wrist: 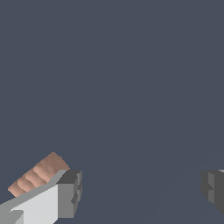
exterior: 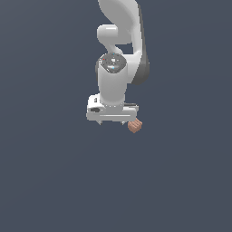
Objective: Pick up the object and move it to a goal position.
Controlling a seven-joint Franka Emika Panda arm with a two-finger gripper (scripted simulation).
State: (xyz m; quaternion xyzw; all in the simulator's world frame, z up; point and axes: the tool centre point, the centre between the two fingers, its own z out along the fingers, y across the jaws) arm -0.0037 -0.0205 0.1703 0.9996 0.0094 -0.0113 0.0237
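Looking down through the wrist view first: my gripper (wrist: pixel 140 192) stands wide open, the two dark grey fingertips (wrist: pixel 70 192) far apart with bare floor between them and nothing held. One fingertip sits on a white finger body; the other shows only at the frame edge.

Object (wrist: pixel 38 174): small salmon-brown blocky lump, lying just outside the nearer finger, on its outer side, not between the jaws. Its visible face carries a row of parallel ridges and grooves, lighter on the crests and darker in the channels, running across its long side. One end is rounded off to a blunt corner. It is narrower than the finger assembly beside it. Part of it is hidden behind the white finger body, so I cannot tell whether it touches the finger.

Exterior view: my gripper (exterior: pixel 112 123) hangs pointing down from the white wrist, with the arm (exterior: pixel 118 27) rising above it. The object (exterior: pixel 135 126) appears as a small tilted salmon block at the exterior view's right end of the gripper bar, just below its edge. Grooves are barely resolved here.

Floor (exterior: pixel 54 181): uniform dark slate blue, featureless. Object height above it cannot be judged.
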